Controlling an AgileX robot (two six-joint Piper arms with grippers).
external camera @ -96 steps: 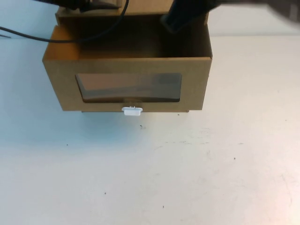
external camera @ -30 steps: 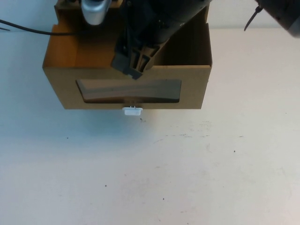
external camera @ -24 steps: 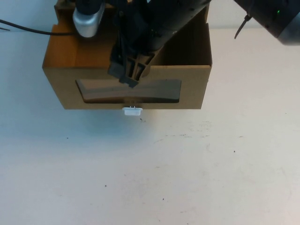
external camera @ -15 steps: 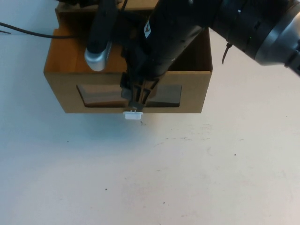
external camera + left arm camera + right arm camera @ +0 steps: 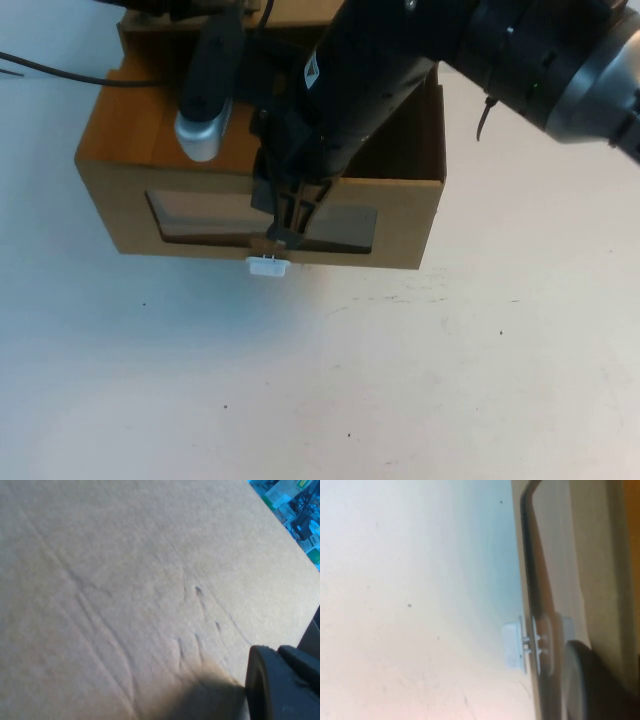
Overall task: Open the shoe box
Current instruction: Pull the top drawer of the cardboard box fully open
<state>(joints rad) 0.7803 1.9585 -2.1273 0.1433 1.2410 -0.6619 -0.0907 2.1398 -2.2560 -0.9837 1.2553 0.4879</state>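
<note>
Resting on the far, left-of-centre part of the white worktop — brown shoe box, window in its near wall. Reaching down over that wall with the right gripper, its fingers close to the white tab at the lower edge. Close against plain cardboard at the box's far edge, the left gripper — open or closed, cannot tell.

Right tool blocks shoe box front; left tool close to its cardboard; near table free.

High overview; wrists close on box
</note>
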